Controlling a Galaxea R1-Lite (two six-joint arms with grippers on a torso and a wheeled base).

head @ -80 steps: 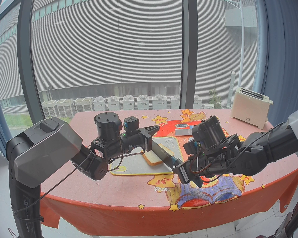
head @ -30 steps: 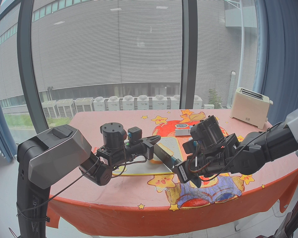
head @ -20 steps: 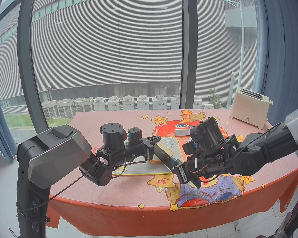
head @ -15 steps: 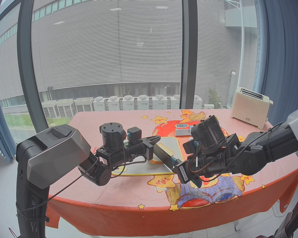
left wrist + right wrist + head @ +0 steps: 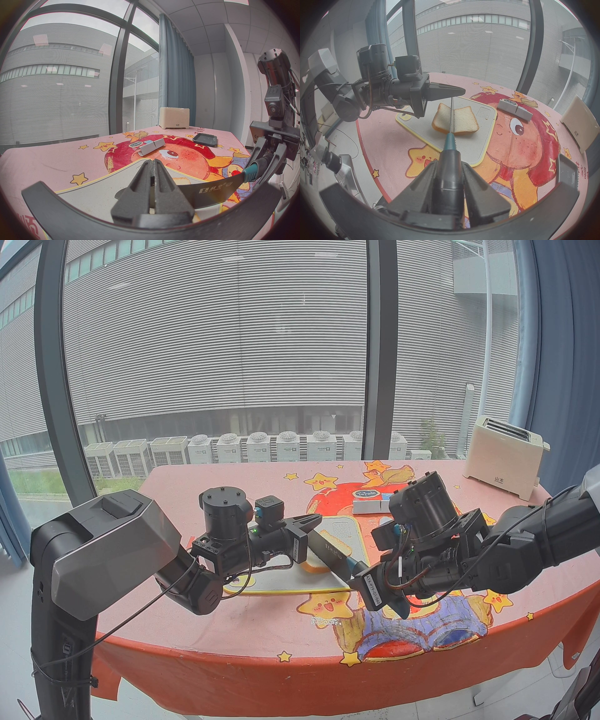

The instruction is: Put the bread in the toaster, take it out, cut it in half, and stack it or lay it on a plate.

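On the table (image 5: 250,627), the cutting board (image 5: 275,574) lies left of the middle, nearer the front edge than the back. The slice of bread (image 5: 462,123) lies flat on the board, toward its right half. The right gripper (image 5: 450,165) comes in from the front right and is clamped on the handle of the knife (image 5: 449,143). The blade stands on edge across the middle of the slice, but whether it has gone through cannot be told. The left gripper (image 5: 315,521) reaches in from the left with its two fingers pressed together and nothing between them. Its tips hang over the back part of the bread, close beside the blade, and contact with the slice cannot be made out. The toaster (image 5: 503,455) stands at the back right corner. A dark square plate (image 5: 204,139) sits toward the right edge, in front of the toaster. A small grey box (image 5: 369,507) lies just behind the board.
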